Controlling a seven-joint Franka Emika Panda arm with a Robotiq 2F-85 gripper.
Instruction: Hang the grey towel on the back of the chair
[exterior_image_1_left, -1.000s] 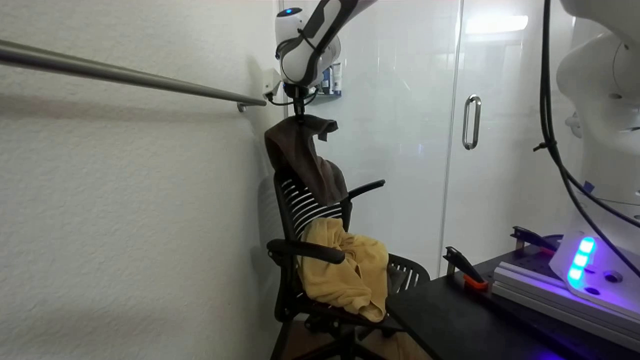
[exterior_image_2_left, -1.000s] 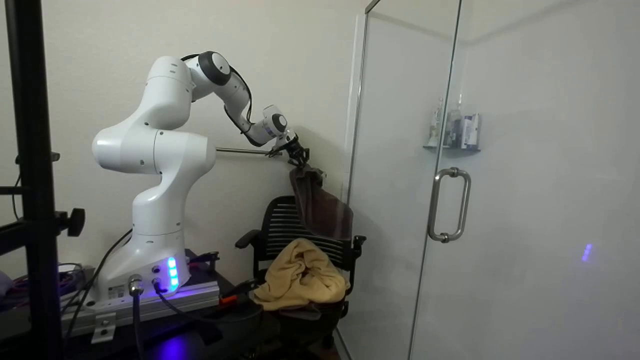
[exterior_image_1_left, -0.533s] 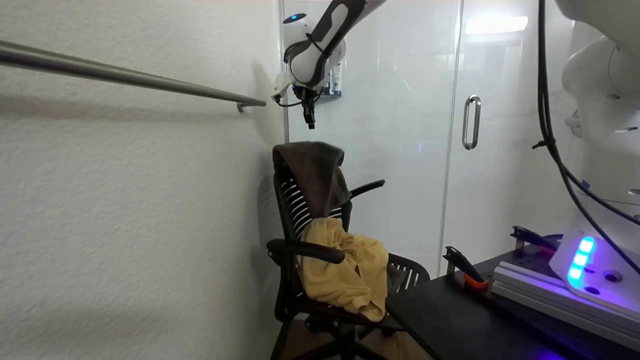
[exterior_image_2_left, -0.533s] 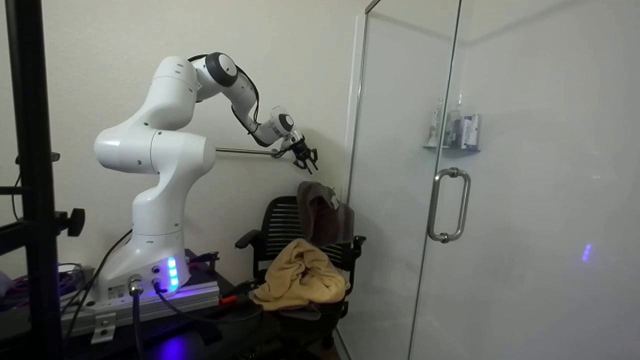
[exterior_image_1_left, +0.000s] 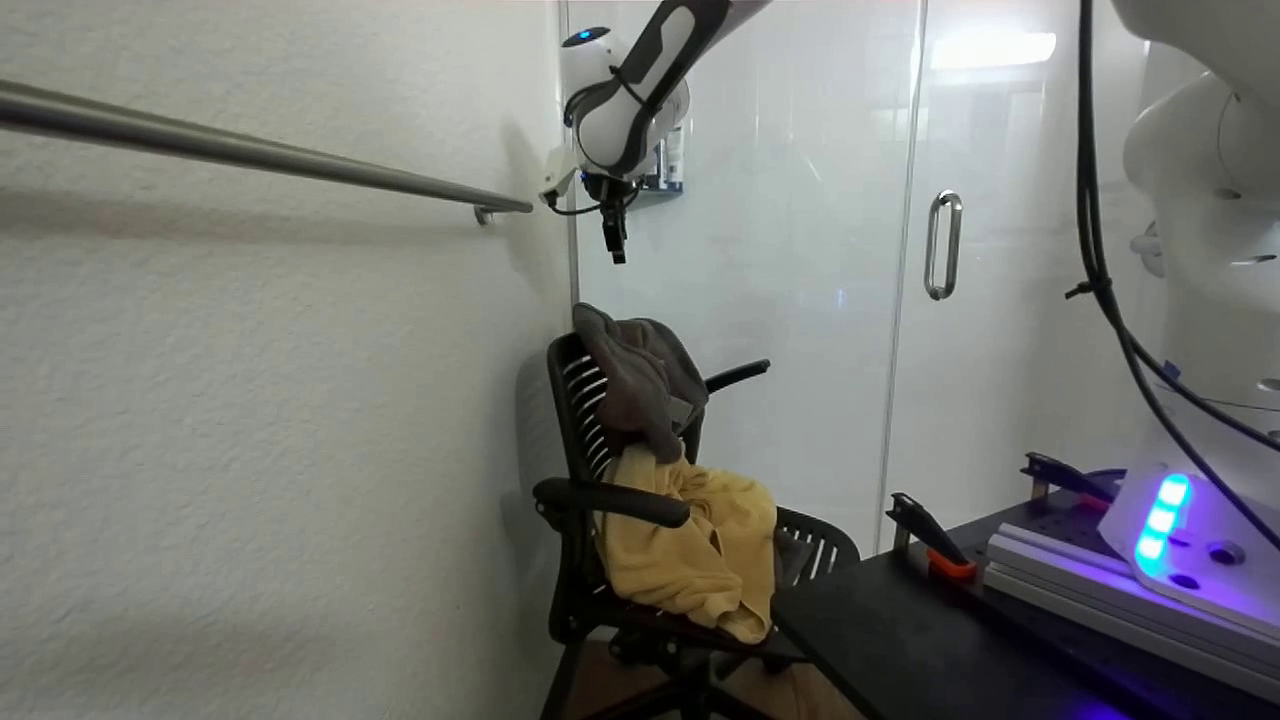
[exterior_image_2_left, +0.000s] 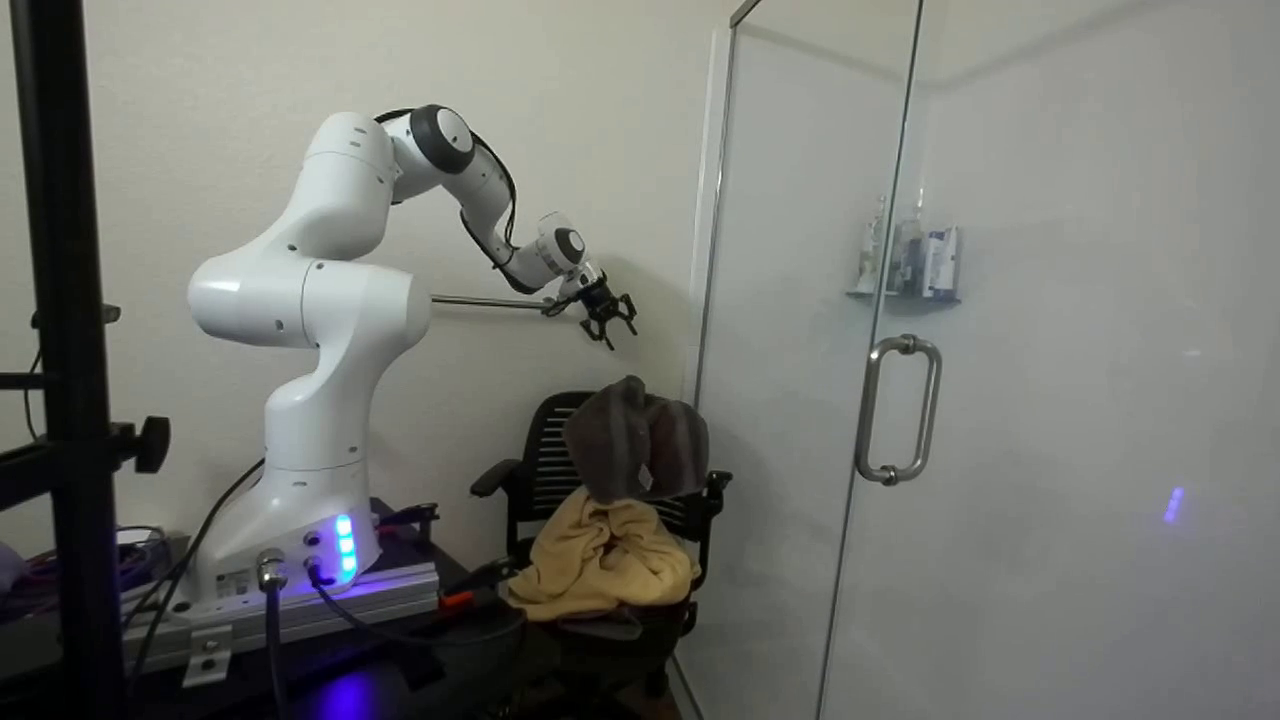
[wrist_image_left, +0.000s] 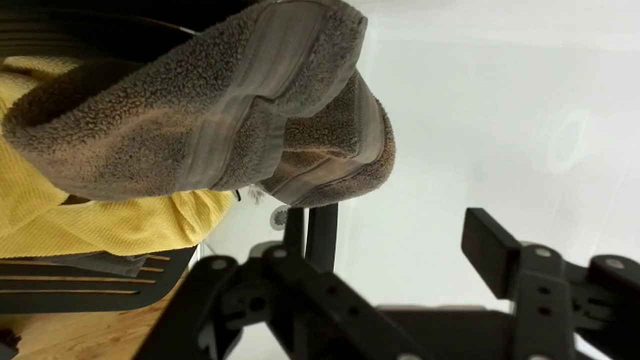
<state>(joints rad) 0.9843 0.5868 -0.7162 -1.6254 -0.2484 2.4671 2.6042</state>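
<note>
Gripper (exterior_image_2_left: 622, 338) released, 2 jaws parted, above and apart from grey towel (exterior_image_2_left: 605, 445), which lies bunched at top and front of chair back (exterior_image_2_left: 550, 445). Yellow cloth (exterior_image_2_left: 590, 575) heaped below on seat (wrist_image_left: 70, 300); wood-toned floor (wrist_image_left: 100, 330) farthest down.

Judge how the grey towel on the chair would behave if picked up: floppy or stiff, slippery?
The grey towel is probably floppy: it slumps in loose folds on the chair. It likely isn't slippery, since the wrist view shows a nubby pile. Its lower end might drag on the yellow cloth, which it seems to reach in both exterior views.
</note>
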